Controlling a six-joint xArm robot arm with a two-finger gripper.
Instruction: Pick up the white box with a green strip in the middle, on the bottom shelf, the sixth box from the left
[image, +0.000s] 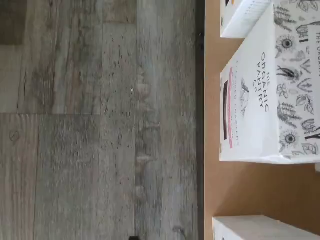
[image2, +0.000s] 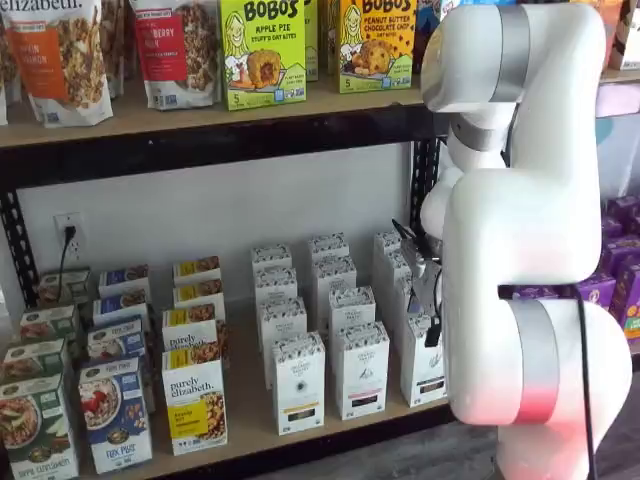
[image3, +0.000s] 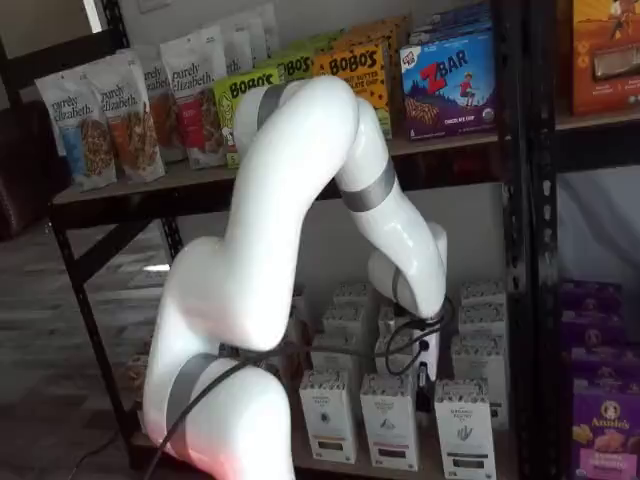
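**newbie_rig:** Where's the white box (image2: 424, 366) sitting right now? I'm losing track among all those matching cartons.

**shelfwatcher:** It's standing upright at the front edge of the bottom shelf (image2: 250, 425), the right-hand one of the three white cartons in the front row. The arm (image2: 530, 250) is covering its right side in that shelf view. The other shelf view is showing the same carton (image3: 464, 427) at the right of the front row, clear of the arm. Can't read the strip colour at this size though.

**newbie_rig:** And the end effector?

**shelfwatcher:** It's hanging low (image2: 428, 290) just above and behind that box, among the back cartons, with a cable beside it. I'm only seeing dark parts side-on, so I can't tell whether the fingers are apart or together. Nothing looks to be held in them.

**newbie_rig:** Wrist cam giving anything?

**shelfwatcher:** It's turned sideways. It's showing grey plank floor (image: 100, 120), the shelf's dark front rail, tan board, and a white "Organic Pantry" carton (image: 270, 100) with a pinkish strip, plus bits of two neighbours.
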